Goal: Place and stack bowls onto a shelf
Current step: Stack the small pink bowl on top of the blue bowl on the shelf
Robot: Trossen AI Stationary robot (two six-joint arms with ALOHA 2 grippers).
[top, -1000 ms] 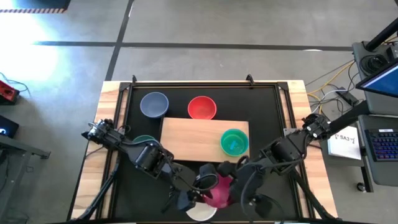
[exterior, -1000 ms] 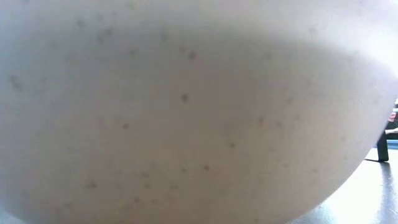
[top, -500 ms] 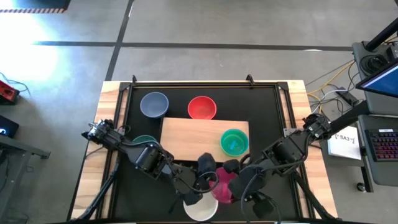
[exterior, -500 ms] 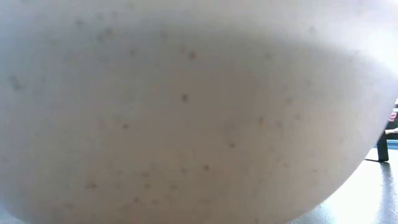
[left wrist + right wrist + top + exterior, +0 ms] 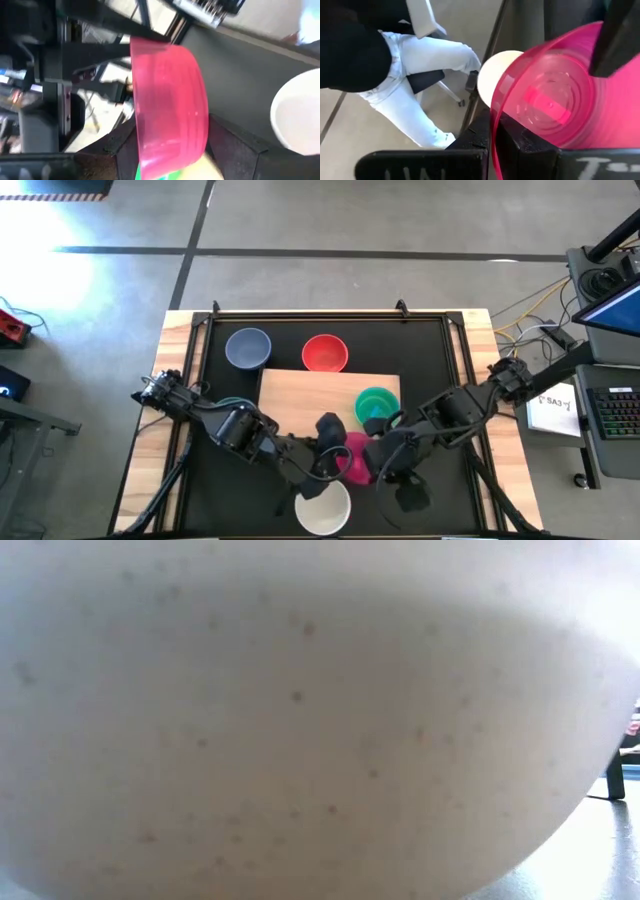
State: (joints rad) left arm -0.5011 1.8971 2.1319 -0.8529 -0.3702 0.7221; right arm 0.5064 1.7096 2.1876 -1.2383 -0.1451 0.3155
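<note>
Both grippers meet at the magenta bowl [image 5: 352, 460], at 6 o'clock on the table, just beside the near edge of the shelf [image 5: 305, 400]. The left gripper [image 5: 330, 448] clasps the bowl's outer wall between its fingers [image 5: 232, 147]; the right gripper [image 5: 378, 458] pinches its rim. In my judgement both grippers should keep hold while the bowl travels to the green bowl [image 5: 377, 406], at 3 o'clock on the shelf. The cream-white bowl [image 5: 324, 507] waits nearest.

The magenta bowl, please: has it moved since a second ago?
Yes. The magenta bowl, gripped by both pincers, has shifted up-picture towards the shelf, away from the unmoved cream-white bowl.
</note>
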